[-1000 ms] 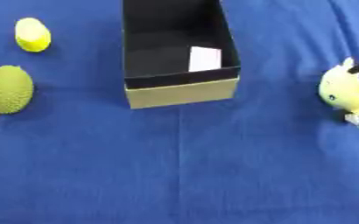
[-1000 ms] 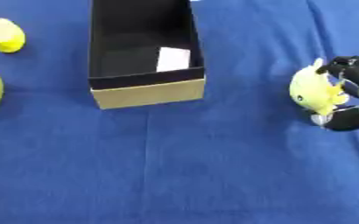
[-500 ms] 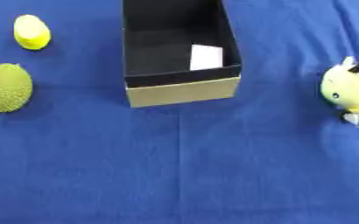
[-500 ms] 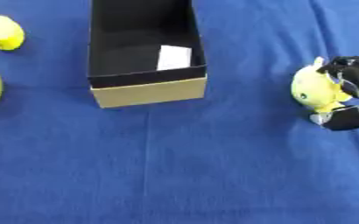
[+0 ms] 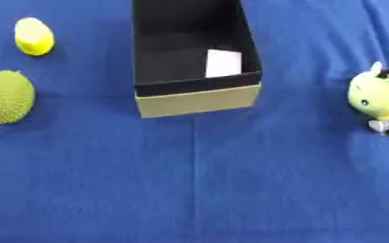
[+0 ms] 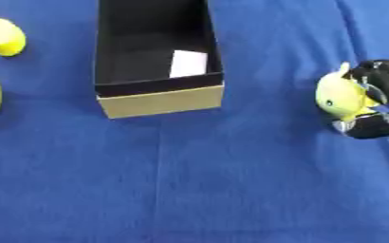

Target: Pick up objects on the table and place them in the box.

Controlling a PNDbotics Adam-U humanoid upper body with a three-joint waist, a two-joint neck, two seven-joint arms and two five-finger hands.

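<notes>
A yellow plush toy (image 6: 340, 97) sits at the right side of the blue-covered counter (image 5: 231, 190), well apart from the box (image 5: 194, 57); it lies with its head to the left in the view, a pointed ear toward the far edge and its face turned left toward the box. The right hand (image 6: 379, 102) is against the toy's right side, its black fingers (image 6: 370, 128) curled around the toy above and below. The open box has a black inside and tan front wall, its long axis running away from the robot, with a white slip (image 5: 224, 63) lying inside. At the left lie a spiky green fruit (image 5: 5, 97) and, farther back, a small yellow fruit (image 5: 33, 36), its long axis slanting from back left to front right.
</notes>
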